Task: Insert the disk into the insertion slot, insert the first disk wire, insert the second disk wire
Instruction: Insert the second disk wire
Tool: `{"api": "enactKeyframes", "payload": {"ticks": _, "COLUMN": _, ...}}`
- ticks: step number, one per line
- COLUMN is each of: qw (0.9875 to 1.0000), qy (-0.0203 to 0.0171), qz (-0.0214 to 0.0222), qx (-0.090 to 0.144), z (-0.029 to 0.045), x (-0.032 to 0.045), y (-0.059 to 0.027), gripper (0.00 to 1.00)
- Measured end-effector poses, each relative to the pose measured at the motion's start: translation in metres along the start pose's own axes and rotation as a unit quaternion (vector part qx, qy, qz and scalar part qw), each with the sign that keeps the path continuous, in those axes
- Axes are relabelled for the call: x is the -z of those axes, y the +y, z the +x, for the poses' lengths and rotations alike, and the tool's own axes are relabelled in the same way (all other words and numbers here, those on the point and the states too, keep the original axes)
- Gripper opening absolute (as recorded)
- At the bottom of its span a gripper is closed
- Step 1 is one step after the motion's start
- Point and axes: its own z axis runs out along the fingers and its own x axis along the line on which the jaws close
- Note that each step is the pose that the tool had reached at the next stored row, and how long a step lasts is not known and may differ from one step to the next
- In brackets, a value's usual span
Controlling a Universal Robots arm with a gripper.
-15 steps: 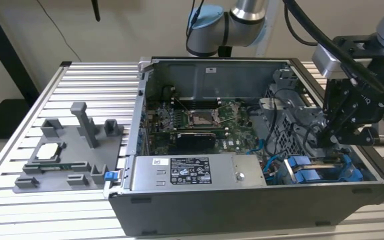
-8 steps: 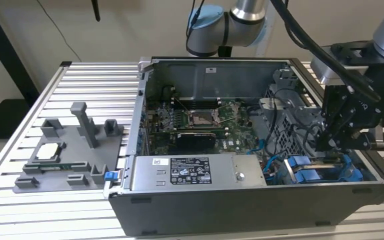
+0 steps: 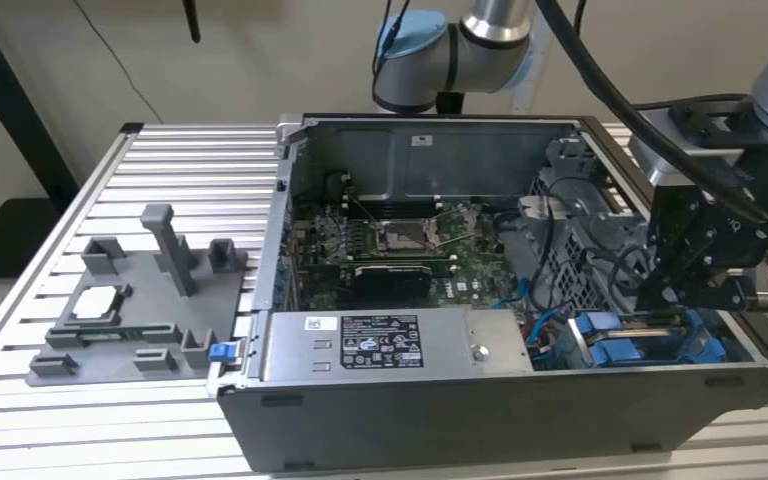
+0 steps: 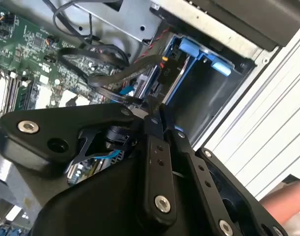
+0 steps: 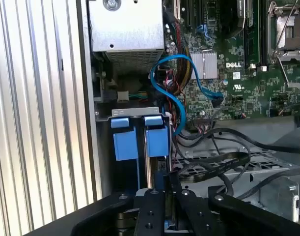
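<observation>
The disk's bright blue carrier (image 5: 126, 140) stands edge-on in the insertion slot (image 4: 208, 98), a grey bay in the case corner nearest the exterior view's right (image 3: 611, 340). My black gripper (image 3: 664, 305) hangs right over that bay. In both wrist views its fingers (image 5: 154, 206) lie close together. A flat black wire (image 4: 110, 91) runs up to the fingertips (image 4: 150, 120) and seems pinched there. A blue wire (image 5: 164, 93) loops beside the bay, its plug lying loose over the board.
A silver power-supply box (image 3: 384, 345) sits next to the bay. The green motherboard (image 3: 398, 240) covers part of the case floor. A perforated grey cage (image 5: 267, 162) and loose black cables crowd the gripper. A grey fixture tray (image 3: 144, 310) lies outside. A hand (image 4: 287, 201) shows at the table's edge.
</observation>
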Motion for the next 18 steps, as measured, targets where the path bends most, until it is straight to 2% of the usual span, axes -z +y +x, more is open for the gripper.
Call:
{"api": "enactKeyframes", "payload": {"ticks": 3, "qw": 1.0, "qy": -0.0005, "qz": -0.0001, "qx": 0.001, "z": -0.0003, "x": -0.0011, "y": -0.0046, "gripper": 0.0}}
{"api": "enactKeyframes", "payload": {"ticks": 8, "qw": 1.0, "qy": -0.0007, "qz": 0.0, "qx": 0.002, "z": -0.0003, "x": -0.0015, "y": -0.005, "gripper": 0.0}}
{"api": "enactKeyframes", "payload": {"ticks": 14, "qw": 1.0, "qy": -0.0015, "qz": 0.0092, "qx": 0.003, "z": 0.0001, "x": -0.0067, "y": -0.005, "gripper": 0.0}}
{"api": "enactKeyframes", "payload": {"ticks": 18, "qw": 0.9999, "qy": -0.0016, "qz": 0.0099, "qx": 0.003, "z": -0.0006, "x": -0.0099, "y": -0.0048, "gripper": 0.0}}
